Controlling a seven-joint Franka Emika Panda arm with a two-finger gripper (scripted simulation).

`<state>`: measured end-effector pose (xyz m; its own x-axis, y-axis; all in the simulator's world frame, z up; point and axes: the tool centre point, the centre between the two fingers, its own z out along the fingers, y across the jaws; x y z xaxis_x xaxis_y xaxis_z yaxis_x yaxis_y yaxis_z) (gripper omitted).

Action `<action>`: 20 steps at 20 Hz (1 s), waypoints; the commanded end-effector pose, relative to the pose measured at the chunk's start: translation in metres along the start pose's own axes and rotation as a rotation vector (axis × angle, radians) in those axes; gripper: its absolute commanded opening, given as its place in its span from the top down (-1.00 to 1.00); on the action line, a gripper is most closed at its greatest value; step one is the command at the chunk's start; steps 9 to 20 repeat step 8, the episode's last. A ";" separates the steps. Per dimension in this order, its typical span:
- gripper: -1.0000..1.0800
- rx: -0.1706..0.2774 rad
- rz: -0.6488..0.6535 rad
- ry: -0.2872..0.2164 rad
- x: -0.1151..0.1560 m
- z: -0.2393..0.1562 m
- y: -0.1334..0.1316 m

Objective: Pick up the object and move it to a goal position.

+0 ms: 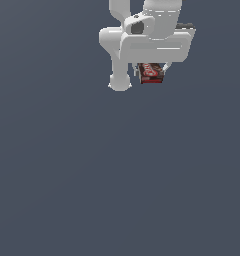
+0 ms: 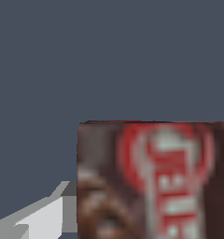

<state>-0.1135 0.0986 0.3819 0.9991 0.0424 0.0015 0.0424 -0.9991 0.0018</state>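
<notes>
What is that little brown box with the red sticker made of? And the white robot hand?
The package looks like printed cardboard: flat faces, sharp edges, and a matte red-and-white label over dark red-brown. The print is too blurry to read. The gripper looks like smooth, hard white plastic or painted metal with soft shading. As this is a simulator render, both are guesses.

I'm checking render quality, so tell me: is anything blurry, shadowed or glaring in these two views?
Exterior view: flat, even light, no cast shadows or glare; the package is tiny under the gripper. Wrist view: the package fills the lower right, its label smeared and unreadable, one finger cut off.
</notes>
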 end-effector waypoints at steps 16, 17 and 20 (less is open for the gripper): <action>1.00 0.001 0.001 -0.002 -0.009 -0.024 -0.012; 1.00 0.001 0.001 -0.002 -0.009 -0.024 -0.012; 1.00 0.001 0.001 -0.002 -0.009 -0.024 -0.012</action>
